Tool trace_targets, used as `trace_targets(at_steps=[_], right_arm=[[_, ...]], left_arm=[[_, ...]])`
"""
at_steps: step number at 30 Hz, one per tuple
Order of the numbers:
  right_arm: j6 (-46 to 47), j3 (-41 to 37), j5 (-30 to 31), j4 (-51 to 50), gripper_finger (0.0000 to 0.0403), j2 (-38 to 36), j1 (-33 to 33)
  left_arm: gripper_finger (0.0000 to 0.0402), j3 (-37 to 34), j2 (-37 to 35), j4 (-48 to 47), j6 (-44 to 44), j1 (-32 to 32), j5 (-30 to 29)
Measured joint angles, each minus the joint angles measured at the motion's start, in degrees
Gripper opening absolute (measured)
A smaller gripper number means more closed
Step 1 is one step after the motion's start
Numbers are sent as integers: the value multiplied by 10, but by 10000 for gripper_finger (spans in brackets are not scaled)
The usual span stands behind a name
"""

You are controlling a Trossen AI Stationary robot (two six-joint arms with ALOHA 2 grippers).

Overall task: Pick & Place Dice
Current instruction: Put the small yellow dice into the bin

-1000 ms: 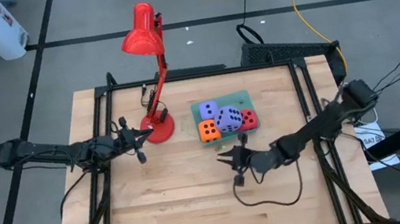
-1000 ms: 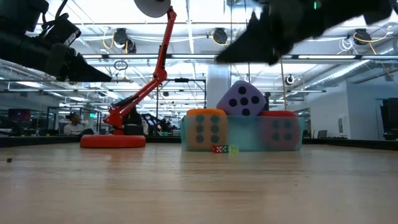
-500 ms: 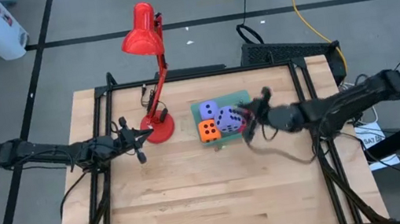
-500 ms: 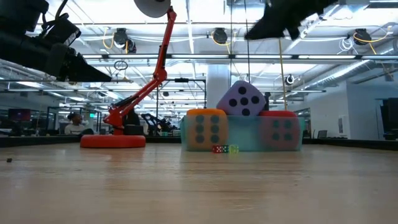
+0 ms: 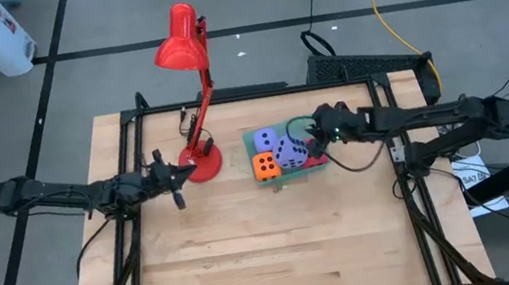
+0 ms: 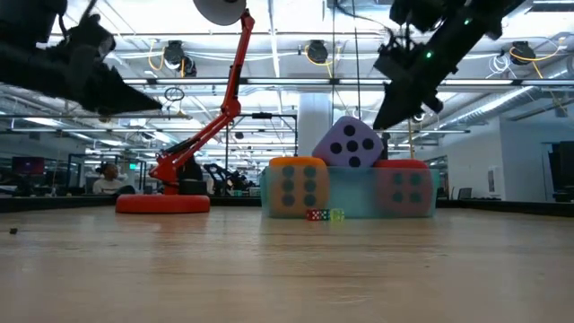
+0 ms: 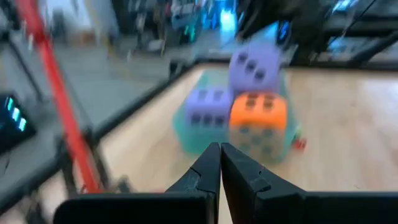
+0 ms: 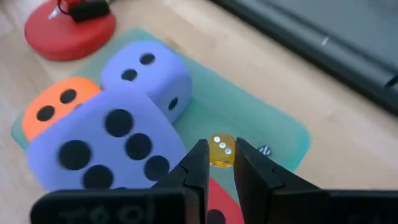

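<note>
Hovering over the green tray (image 5: 308, 122), the right end effector (image 8: 216, 163) pinches a small yellow die (image 8: 220, 151) above the foam dice (image 5: 280, 152) piled there on the worktop (image 5: 250, 244). Release low over bare tray. The left end effector (image 7: 220, 163), pressed together, waits beside the red lamp (image 5: 188, 92).

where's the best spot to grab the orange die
Judging by its pose, take the orange die from above, fingers on its left and right faces. It sits at the green tray's front-left corner with a lavender die close on its right, so the right side is tight; its top and left are clear.
</note>
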Motion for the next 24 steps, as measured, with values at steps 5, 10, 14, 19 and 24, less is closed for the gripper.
trace_targets(at_steps=[5, 10, 14, 19, 24], right_arm=[[2, 0, -85, -11, 44, 26, -59], [-22, 0, -105, -5, 44, 42, -85], [-26, 0, -110, -4, 44, 56, -91], [-49, 0, -110, 14, 44, 78, -91], [-63, 0, -110, 18, 44, 99, -95]], left_arm=[[26, 1, 1, 100, 90, 0, 55], [26, 1, 2, 115, 60, 0, 114], [26, 1, 2, 115, 27, 0, 143], [26, 1, 2, 109, -27, 0, 142], [26, 1, 2, 98, -72, 0, 142]])
